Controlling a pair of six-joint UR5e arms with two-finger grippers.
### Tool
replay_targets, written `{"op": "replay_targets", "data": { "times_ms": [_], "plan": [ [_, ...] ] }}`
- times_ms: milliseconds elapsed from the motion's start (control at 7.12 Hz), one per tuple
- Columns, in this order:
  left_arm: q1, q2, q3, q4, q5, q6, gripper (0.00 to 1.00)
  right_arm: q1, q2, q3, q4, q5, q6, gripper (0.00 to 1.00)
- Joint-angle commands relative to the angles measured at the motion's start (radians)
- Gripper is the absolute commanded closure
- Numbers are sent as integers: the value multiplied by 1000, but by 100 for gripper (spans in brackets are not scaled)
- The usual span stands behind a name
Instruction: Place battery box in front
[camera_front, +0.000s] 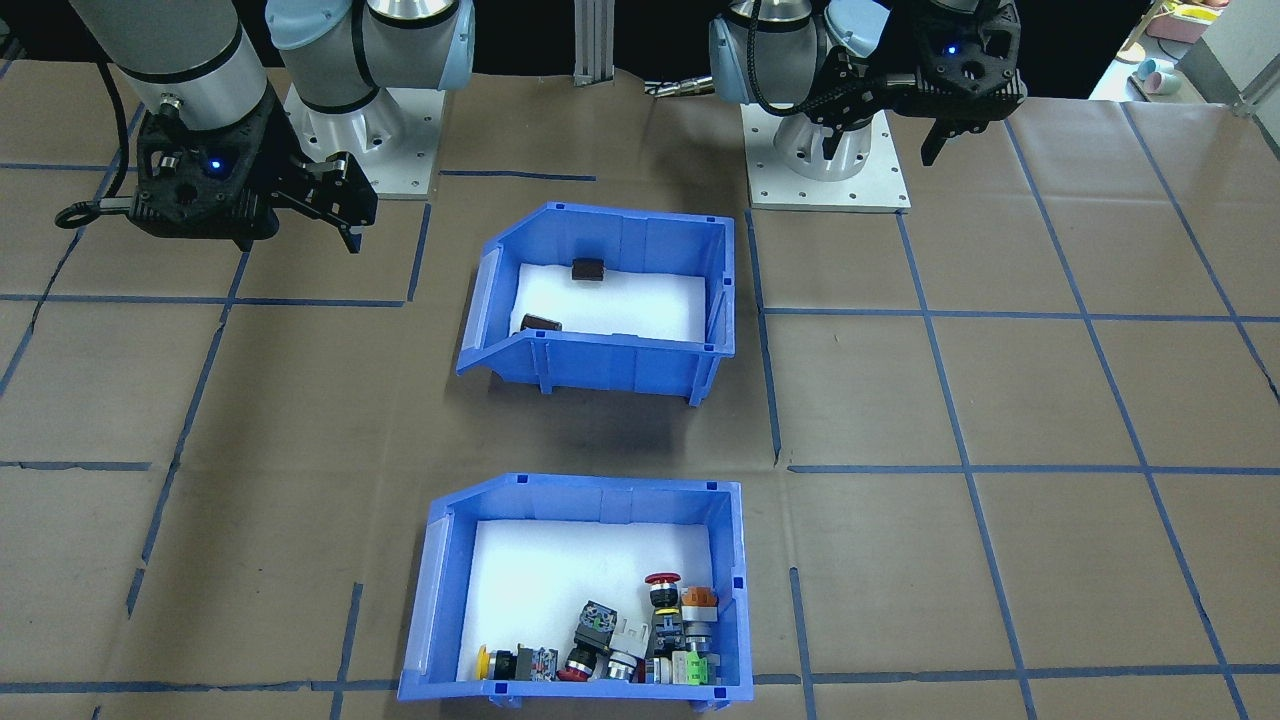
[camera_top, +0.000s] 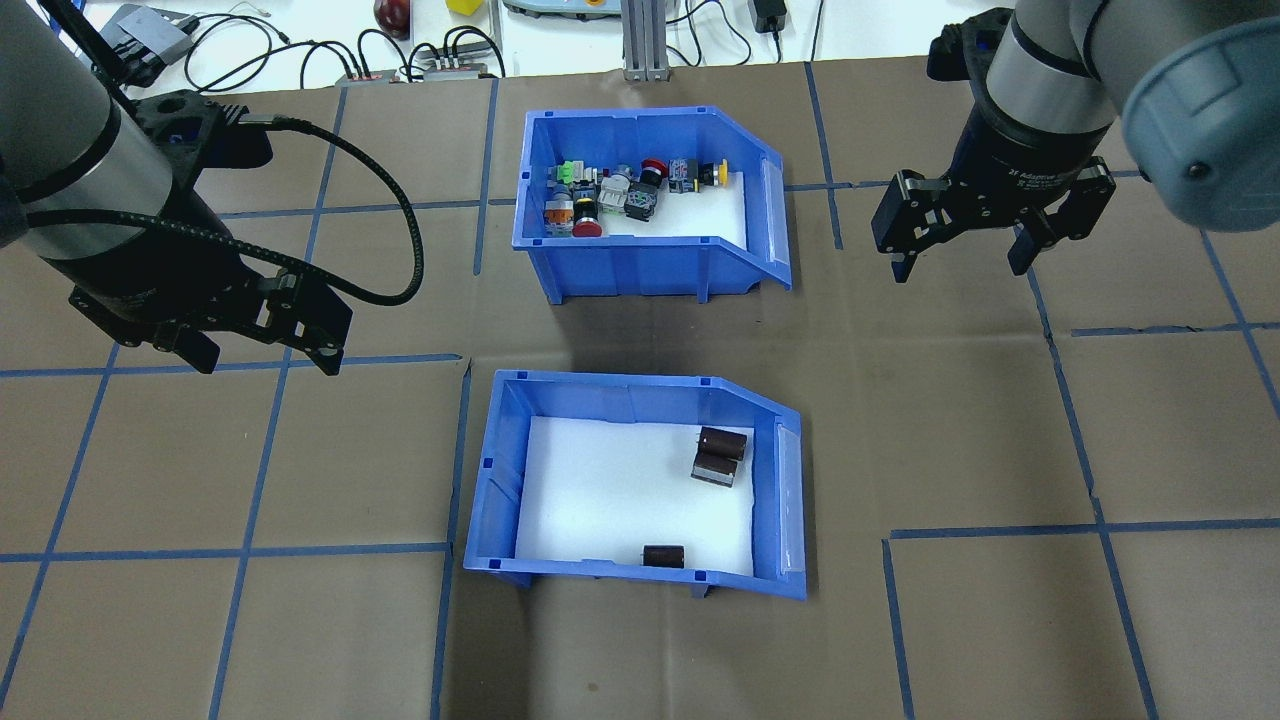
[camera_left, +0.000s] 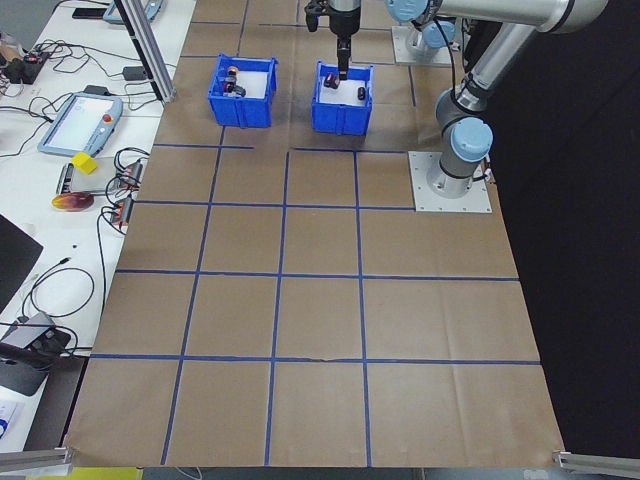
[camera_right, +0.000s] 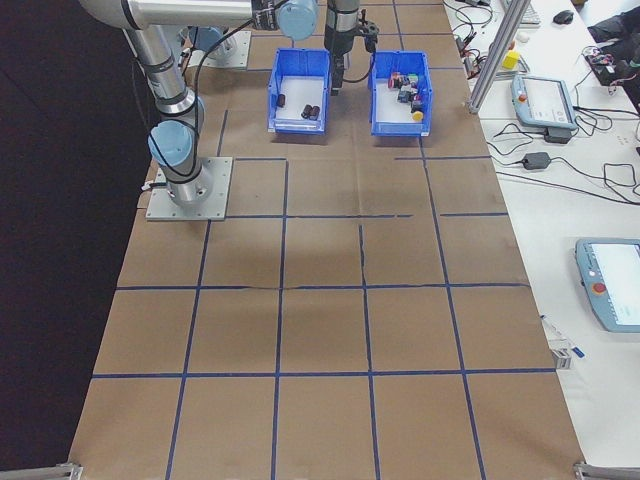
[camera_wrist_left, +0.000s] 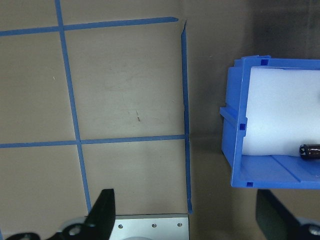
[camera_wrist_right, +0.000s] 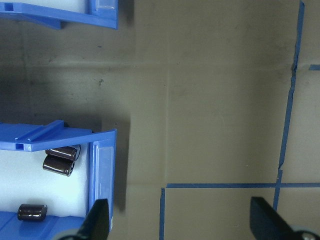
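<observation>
Left claw (camera_top: 262, 352) open, battery box (camera_top: 620, 578) apart, to its right.

The overhead view looks forward and down from behind the robot, fairly close, taking in both bins on the table (camera_top: 300, 620). The front-facing view looks steeply down from the opposite side, with the arm bases along its top edge, so the same two bins appear in reversed order. The two side views stand far back at either end of the table and look along it; the bins are small at the far end in both. Each wrist camera points straight down from close up: the left one catches a corner of the battery box (camera_wrist_left: 240, 145), the right one its open front (camera_wrist_right: 102, 175)
</observation>
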Motion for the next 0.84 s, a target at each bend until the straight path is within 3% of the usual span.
{"op": "replay_targets", "data": {
  "times_ms": [0, 281, 702],
  "plan": [
    [-1, -6, 0, 3, -5, -11, 0, 0, 0, -1, -3, -2, 9, 0],
    [-1, -25, -6, 0, 0, -24, 0, 0, -3, -3, 6, 4, 9, 0],
    [-1, -19, -12, 5, 17, -386, 1, 5, -3, -16, 3, 0, -92, 0]
  ]
}}
